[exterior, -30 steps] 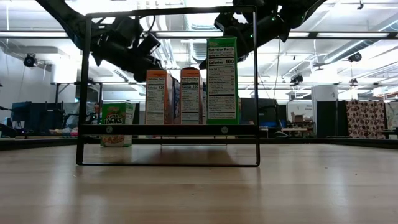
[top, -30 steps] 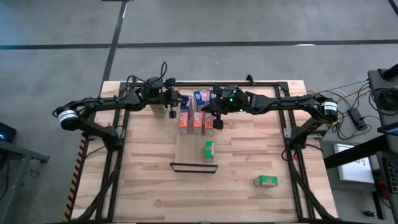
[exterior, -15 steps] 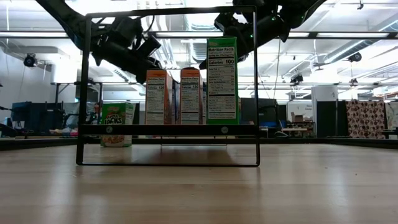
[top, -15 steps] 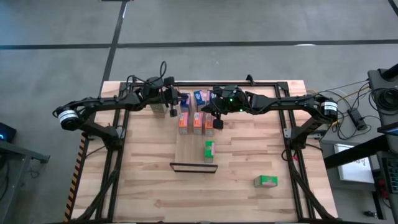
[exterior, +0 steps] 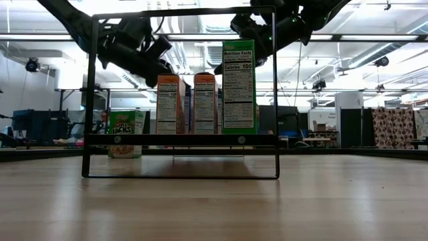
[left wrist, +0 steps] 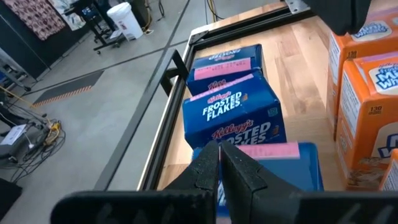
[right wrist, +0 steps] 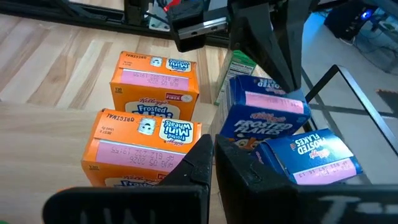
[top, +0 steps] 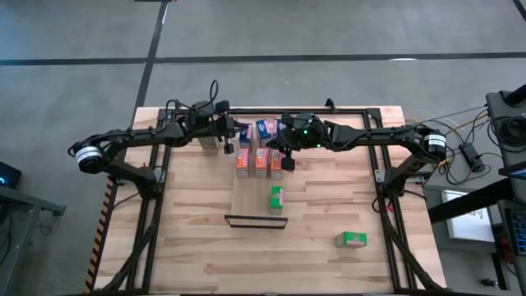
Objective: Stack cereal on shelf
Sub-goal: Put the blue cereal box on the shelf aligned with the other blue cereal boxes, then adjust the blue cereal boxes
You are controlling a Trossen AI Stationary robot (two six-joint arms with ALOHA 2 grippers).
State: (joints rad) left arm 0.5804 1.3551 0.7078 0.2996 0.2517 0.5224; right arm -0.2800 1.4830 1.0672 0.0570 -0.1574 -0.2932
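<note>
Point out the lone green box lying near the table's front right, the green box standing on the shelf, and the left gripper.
lone green box (top: 351, 239), high view, top face.
standing green box (exterior: 239, 86), low view, nutrition panel.
left gripper (left wrist: 220, 163), left wrist view, between fingertips.

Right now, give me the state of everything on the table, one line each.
Left pincer: shut, empty, over the blue boxes.
Right pincer: shut, empty, between the orange boxes and the blue.
Green box: upright on the shelf.
Second green box: lying off the shelf.
</note>
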